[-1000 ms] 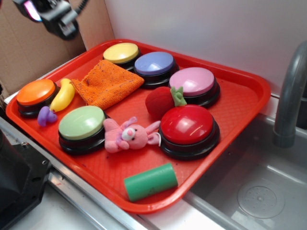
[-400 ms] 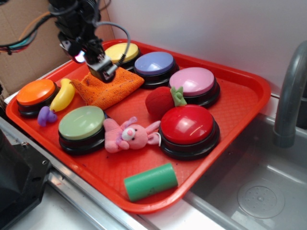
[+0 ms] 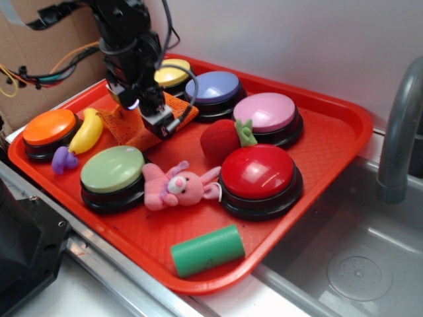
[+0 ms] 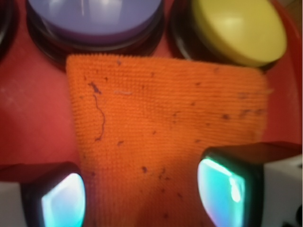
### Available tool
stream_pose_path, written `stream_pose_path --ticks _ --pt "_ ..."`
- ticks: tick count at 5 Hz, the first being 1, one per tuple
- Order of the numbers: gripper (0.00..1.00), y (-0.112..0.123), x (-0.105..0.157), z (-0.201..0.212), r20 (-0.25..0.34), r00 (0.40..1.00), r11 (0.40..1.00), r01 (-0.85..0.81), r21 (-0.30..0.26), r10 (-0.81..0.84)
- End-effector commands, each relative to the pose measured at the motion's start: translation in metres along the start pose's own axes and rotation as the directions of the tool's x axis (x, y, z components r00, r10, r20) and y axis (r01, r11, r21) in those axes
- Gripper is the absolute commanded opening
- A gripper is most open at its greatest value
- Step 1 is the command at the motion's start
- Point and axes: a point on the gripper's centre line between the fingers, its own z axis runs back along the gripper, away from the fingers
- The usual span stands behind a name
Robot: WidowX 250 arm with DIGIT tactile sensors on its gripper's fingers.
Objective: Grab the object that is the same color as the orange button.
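Note:
The orange knitted cloth (image 3: 124,125) lies flat on the red tray (image 3: 344,125), in front of the yellow and purple buttons. The orange button (image 3: 49,127) stands at the tray's left edge, apart from the cloth. My gripper (image 3: 157,120) is low over the cloth's middle and hides part of it. In the wrist view the cloth (image 4: 156,118) fills the centre. My gripper (image 4: 144,198) is open, with one pad (image 4: 61,201) at the cloth's left edge and the other pad (image 4: 222,191) over its right part. Nothing is pinched between them.
Around the cloth stand a yellow button (image 3: 173,71), a purple button (image 3: 213,87), a pink button (image 3: 268,112), a red button (image 3: 258,172) and a green button (image 3: 112,168). A banana (image 3: 87,131), plush strawberry (image 3: 221,140), pink bunny (image 3: 175,186) and green cylinder (image 3: 208,249) also lie on the tray. A sink and faucet (image 3: 403,132) are at the right.
The gripper has come down from the upper left, past the cloth's far edge, to low over the cloth's middle. The cloth and other objects have not moved.

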Motion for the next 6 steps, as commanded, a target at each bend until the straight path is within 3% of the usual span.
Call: stream_pose_path --ticks 1,2,3,6 --pt "1.00 0.0019 0.0064 -0.0086 0.035 0.999 1.000 -0.010 -0.016 0.010" --pt "0.63 0.0034 0.0041 -0.0092 0.045 0.998 0.999 -0.035 -0.007 0.035" --pt "0.00 0.0047 0.0038 -0.0118 0.030 0.998 0.998 -0.056 0.011 0.056" --pt "0.00 0.0112 0.0048 -0.0105 -0.010 0.995 0.993 -0.097 0.067 0.097"
